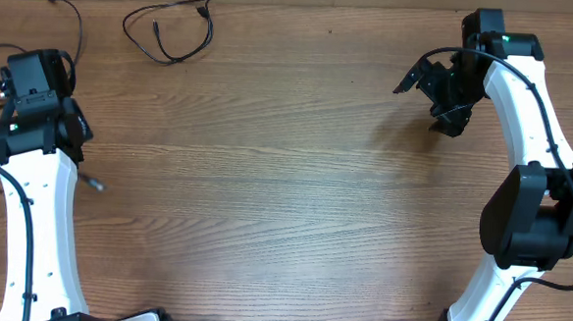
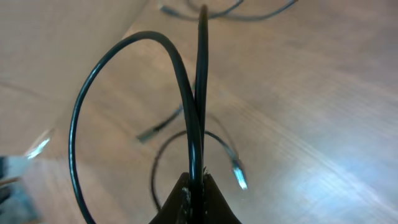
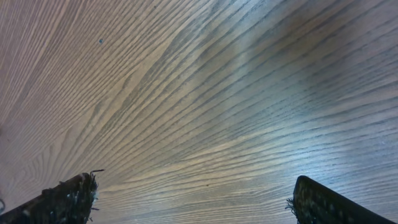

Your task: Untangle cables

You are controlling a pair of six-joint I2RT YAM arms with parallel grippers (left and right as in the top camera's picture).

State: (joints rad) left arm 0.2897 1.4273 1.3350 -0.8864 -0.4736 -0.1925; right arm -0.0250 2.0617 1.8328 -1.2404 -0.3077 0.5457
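My left gripper (image 2: 196, 182) is shut on a thin black cable (image 2: 184, 74). The cable rises from the fingertips as a straight strand and a wide loop bending left. Below it on the table lie blurred cable strands with small plug ends (image 2: 239, 174). In the overhead view the left arm (image 1: 34, 98) stands at the table's left edge, its fingers hidden under the wrist. A separate looped cable (image 1: 165, 34) lies at the far top left, apart from both arms. My right gripper (image 1: 429, 104) hovers open at the far right, with only bare wood between its fingers (image 3: 193, 184).
A thin cable strand (image 1: 71, 12) runs near the top-left corner. A small plug end (image 1: 94, 182) lies beside the left arm. The wooden table (image 1: 285, 180) spans the view. Thicker black arm wires hang along both arms.
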